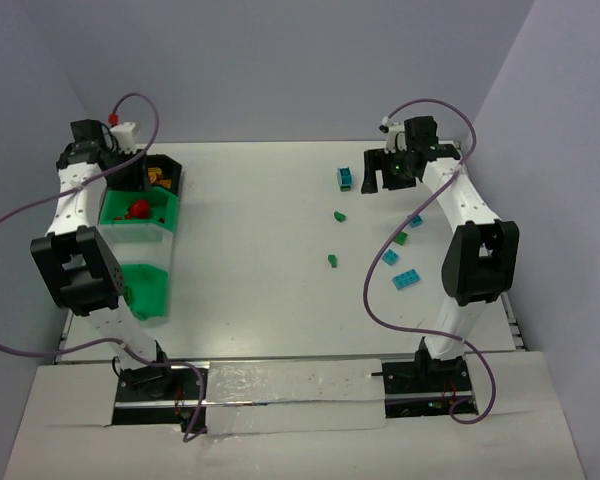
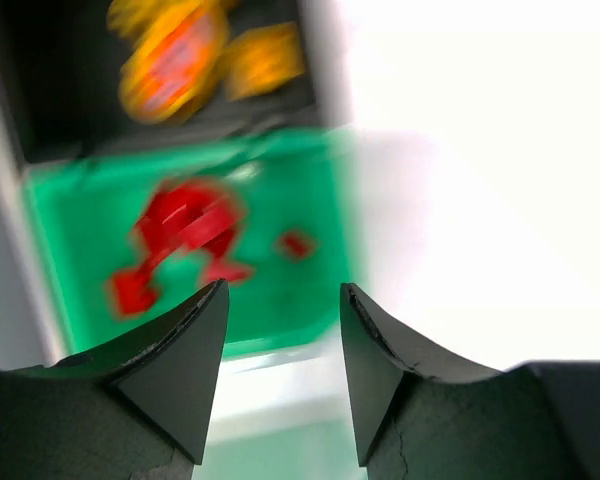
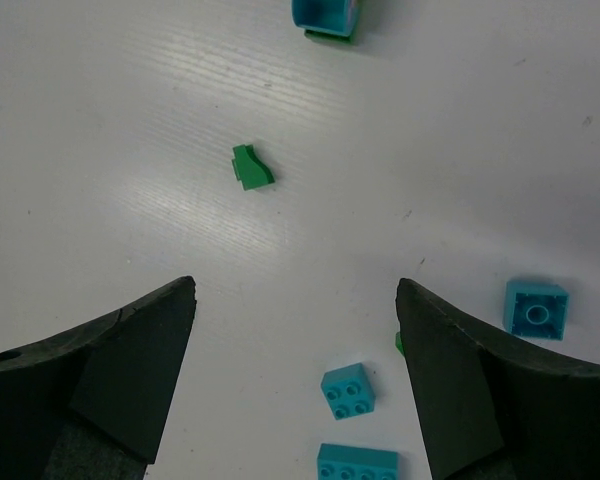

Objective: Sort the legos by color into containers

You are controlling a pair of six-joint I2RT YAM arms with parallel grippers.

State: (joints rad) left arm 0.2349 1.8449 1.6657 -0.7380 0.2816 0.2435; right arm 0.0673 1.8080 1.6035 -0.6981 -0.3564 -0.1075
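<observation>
The left gripper [image 2: 283, 345], jaws apart and empty, hangs above a green bin [image 2: 310, 300] holding red bricks [image 2: 185, 225]. Yellow-orange bricks [image 2: 170, 60] lie in the black bin [image 2: 60, 100] beside it. The right gripper [image 3: 295, 290], also spread and empty, hovers over teal bricks [image 3: 348, 390] and green bricks [image 3: 251, 167] scattered on the table [image 3: 100, 100].

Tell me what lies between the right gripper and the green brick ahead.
Only bare table between right gripper and green brick, per right wrist view.

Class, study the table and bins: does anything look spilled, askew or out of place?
Nothing spilled or damaged. One oddity: at the far side, a teal brick lies right against a green piece, two colours together.
</observation>
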